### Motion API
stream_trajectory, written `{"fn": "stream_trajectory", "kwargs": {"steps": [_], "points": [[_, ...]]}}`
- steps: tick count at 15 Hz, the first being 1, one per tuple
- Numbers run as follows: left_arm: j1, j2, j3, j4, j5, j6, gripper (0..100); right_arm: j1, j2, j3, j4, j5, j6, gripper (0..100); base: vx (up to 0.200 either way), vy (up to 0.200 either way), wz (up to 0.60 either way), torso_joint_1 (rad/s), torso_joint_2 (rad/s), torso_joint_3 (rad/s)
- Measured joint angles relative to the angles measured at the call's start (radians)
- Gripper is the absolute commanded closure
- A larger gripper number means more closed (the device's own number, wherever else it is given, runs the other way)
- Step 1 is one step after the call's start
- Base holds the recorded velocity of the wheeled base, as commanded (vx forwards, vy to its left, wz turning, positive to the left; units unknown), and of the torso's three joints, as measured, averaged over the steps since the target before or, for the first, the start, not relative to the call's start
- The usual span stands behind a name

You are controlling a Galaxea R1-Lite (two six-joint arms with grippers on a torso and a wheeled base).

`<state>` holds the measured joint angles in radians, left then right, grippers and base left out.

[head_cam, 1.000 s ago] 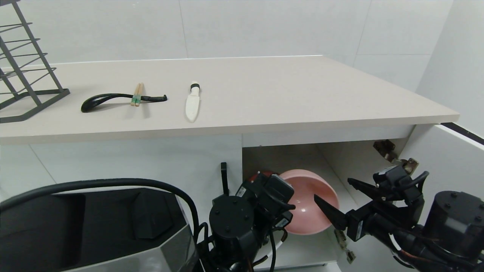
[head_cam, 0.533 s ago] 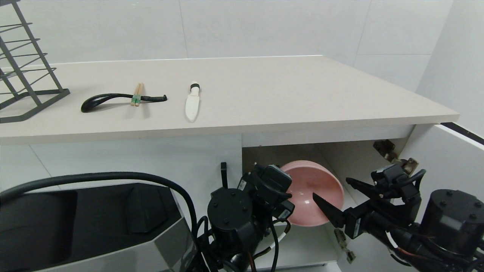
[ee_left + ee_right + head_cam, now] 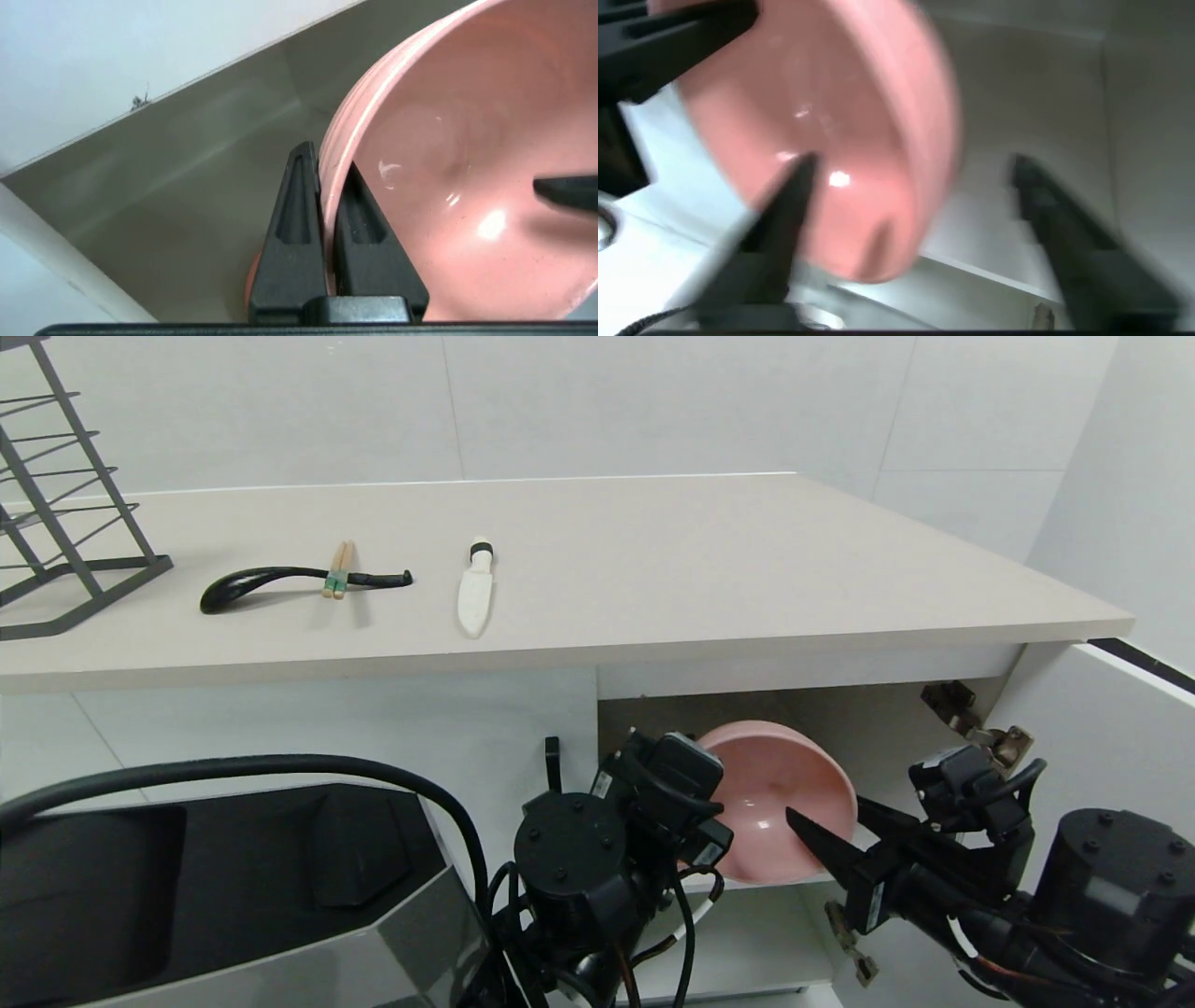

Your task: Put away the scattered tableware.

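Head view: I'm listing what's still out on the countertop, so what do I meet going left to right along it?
wire rack → black spoon → white knife

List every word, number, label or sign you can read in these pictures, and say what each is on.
No text can be read.
White stickers on the left wrist: too small to read.
White sticker on the right wrist: too small to read.
Pink bowl, knife, spoon, chopsticks: no print seen.
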<state>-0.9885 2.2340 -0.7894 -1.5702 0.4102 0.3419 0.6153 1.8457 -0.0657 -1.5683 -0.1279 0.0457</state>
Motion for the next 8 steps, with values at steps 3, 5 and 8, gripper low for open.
{"fn": "stream_trajectory", "kwargs": {"steps": [3,5,8], "points": [[-0.004,-0.001,-0.004,-0.003,-0.018,-0.008,100,0.006,-0.001,-0.01,0.003,-0.016,0.002,100,0.0,0.0,0.0,0.0,0.0,0.0],[-0.01,-0.003,-0.001,-0.003,-0.033,-0.019,0,0.009,-0.001,-0.013,0.005,-0.006,0.001,100,0.0,0.0,0.0,0.0,0.0,0.0],[-0.019,-0.001,0.002,0.002,-0.047,-0.01,0,0.009,-0.002,-0.019,-0.007,0.012,0.0,100,0.0,0.0,0.0,0.0,0.0,0.0]]}}
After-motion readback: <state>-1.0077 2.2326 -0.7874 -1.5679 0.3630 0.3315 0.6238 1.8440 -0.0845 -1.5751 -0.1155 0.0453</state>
